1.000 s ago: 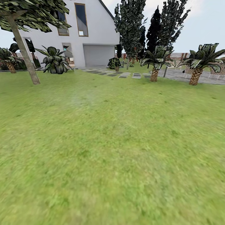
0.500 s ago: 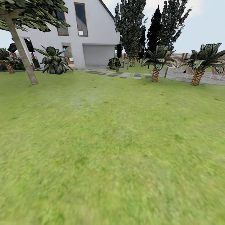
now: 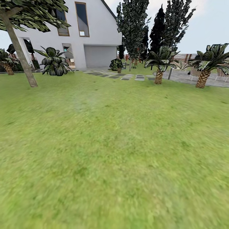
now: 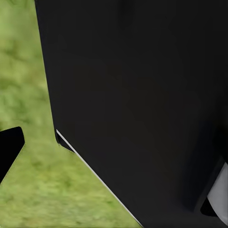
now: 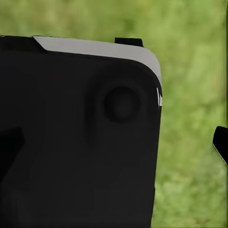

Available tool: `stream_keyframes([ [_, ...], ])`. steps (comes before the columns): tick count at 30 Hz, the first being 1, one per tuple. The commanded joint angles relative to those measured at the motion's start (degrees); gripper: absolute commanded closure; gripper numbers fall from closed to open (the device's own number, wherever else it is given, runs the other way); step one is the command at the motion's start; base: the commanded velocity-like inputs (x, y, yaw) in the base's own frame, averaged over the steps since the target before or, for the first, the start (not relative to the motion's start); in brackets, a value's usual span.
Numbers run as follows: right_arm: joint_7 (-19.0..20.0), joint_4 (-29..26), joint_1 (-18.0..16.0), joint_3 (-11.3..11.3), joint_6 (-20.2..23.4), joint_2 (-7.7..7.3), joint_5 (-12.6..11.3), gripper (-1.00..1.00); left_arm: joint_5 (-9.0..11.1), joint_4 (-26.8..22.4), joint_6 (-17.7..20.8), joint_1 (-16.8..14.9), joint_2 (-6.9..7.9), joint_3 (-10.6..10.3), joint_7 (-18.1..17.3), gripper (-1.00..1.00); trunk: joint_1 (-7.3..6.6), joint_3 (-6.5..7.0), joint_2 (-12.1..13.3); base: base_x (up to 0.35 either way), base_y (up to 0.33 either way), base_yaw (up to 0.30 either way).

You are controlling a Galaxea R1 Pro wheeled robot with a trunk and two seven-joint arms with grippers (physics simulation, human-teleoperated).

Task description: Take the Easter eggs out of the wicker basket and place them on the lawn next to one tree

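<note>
Head view. Lawn (image 3: 114,152): mottled green grass, covered the whole foreground and middle ground. Tree (image 3: 19,51): pale leaning trunk under a dark speckled canopy, stood at the far left edge of the lawn. White house (image 3: 92,31) with a grey garage door (image 3: 100,56) stood behind it. Leafy bush (image 3: 54,62) stood beside the house wall. Grey stepping slabs (image 3: 127,76) ran from the garage toward the right. Tall dark conifers (image 3: 133,28) rose behind the slabs. Two short palms with scaly trunks, one at centre right (image 3: 159,76), one at far right (image 3: 202,79).

Left wrist view. Large black body of the robot (image 4: 142,95) took up most of the frame; blurred grass (image 4: 28,95) lay beside it. A dark tip (image 4: 9,149) at the frame edge. Left claw opening: cannot tell.

Right wrist view. Black housing with a grey top edge (image 5: 80,133) in front of blurred grass (image 5: 194,118). A dark tip (image 5: 221,142) at the frame edge. Right claw opening: cannot tell.
</note>
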Motion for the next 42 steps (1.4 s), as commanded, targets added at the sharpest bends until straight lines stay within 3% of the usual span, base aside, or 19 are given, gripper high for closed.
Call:
stream_keyframes([
  [1,0.0,0.0,0.0,0.1,-0.2,0.00,0.1,-1.00,0.0,-0.1,0.0,0.0,0.00,0.0,-0.1,-1.00,0.03,-0.04,0.0,0.325,0.000,0.000],
  [42,0.0,0.0,0.0,0.1,-0.2,-0.03,0.1,-1.00,0.0,-0.1,0.0,0.0,0.00,0.0,-0.1,-1.00,0.03,-0.04,0.0,0.325,0.000,0.000],
])
